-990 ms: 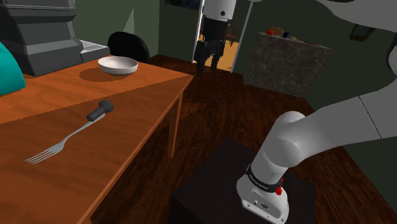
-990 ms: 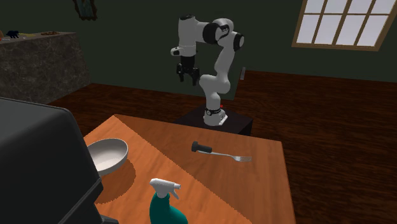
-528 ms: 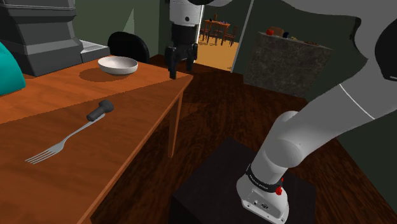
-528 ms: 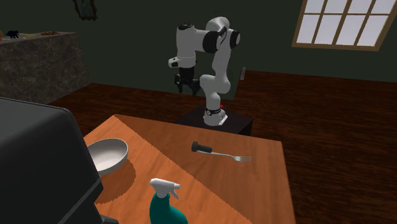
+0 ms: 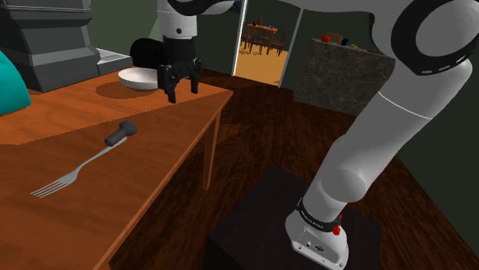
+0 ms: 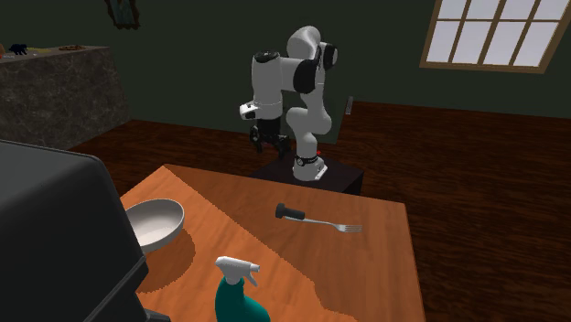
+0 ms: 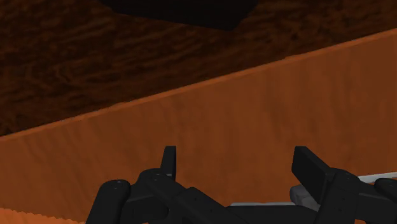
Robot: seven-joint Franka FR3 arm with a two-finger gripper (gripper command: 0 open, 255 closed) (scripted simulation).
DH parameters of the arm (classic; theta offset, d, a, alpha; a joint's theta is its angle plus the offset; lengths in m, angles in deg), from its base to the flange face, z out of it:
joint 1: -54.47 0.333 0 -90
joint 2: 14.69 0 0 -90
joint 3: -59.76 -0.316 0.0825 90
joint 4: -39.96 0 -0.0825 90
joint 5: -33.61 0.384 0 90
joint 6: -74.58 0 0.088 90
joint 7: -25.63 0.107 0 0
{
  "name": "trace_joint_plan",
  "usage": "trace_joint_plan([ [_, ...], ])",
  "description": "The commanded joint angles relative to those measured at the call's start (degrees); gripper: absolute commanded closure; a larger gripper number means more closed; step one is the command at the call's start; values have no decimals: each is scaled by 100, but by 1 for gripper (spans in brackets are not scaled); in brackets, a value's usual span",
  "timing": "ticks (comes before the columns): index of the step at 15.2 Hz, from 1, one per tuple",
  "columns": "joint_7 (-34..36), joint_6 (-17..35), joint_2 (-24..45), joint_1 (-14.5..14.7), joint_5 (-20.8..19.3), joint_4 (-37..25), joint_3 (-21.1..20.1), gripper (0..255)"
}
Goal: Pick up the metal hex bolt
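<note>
Gripper [image 5: 182, 90], 2 fingers spread and empty, hangs over the wooden table [image 5: 69, 115] near the bowl [image 5: 142, 78]. The dark hex bolt [image 5: 121, 133] lies toward the shoulder view's lower left, its long axis roughly in line with the fork [image 5: 69, 178].

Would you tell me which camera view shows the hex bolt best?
The shoulder view: the dark bolt lies near and unobstructed at the handle end of the fork. The second exterior view shows it smaller; the wrist view faces the edge of the table.
</note>
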Motion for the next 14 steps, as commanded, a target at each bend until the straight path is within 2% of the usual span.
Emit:
trace_joint_plan([
  [1, 149, 31, 434, 64, -110, -329, -121, 0],
  [8, 647, -156, 2152, 456, -663, -1920, -395, 0],
  [14, 897, -667, 3757, 1035, -1159, -3779, -421, 0],
])
